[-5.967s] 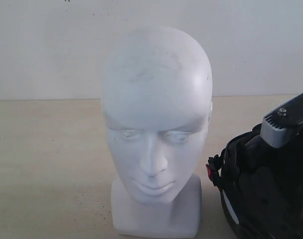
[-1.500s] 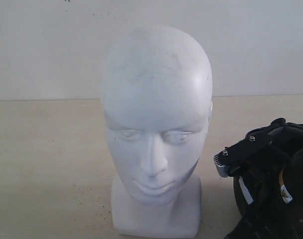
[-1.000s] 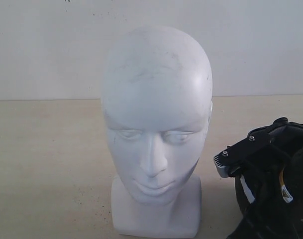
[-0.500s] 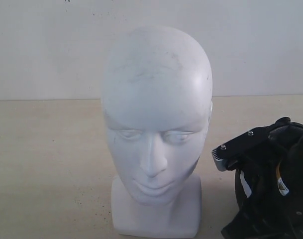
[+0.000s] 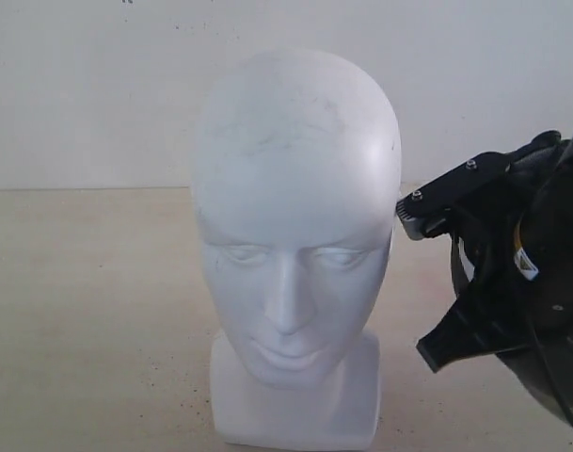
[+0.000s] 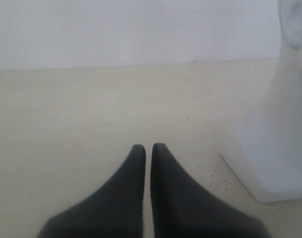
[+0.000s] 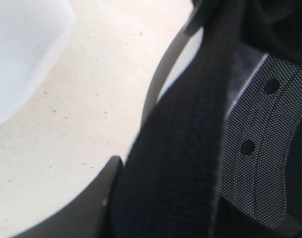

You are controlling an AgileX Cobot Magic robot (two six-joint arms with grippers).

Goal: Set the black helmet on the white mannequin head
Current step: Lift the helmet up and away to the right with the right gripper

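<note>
The white mannequin head (image 5: 295, 217) stands upright on its squarish base, facing the exterior camera; the left wrist view shows that base (image 6: 272, 153) at its edge. The black helmet (image 5: 540, 282) hangs in the air just right of the head, about level with its cheek, open side toward it. My right gripper (image 7: 155, 178) is shut on the helmet's padded rim (image 7: 180, 148), with one finger (image 7: 86, 213) showing and the other hidden behind the padding. My left gripper (image 6: 148, 148) is shut with nothing in it, low over the table beside the base.
The pale speckled tabletop (image 5: 88, 311) stretches left of the head to a white wall (image 5: 88, 85) behind. The right arm's wrist (image 5: 455, 188) nearly touches the head's temple.
The right gripper has lifted the helmet off the table, up to the level of the head's cheek and slightly closer to it. The head has not moved.
</note>
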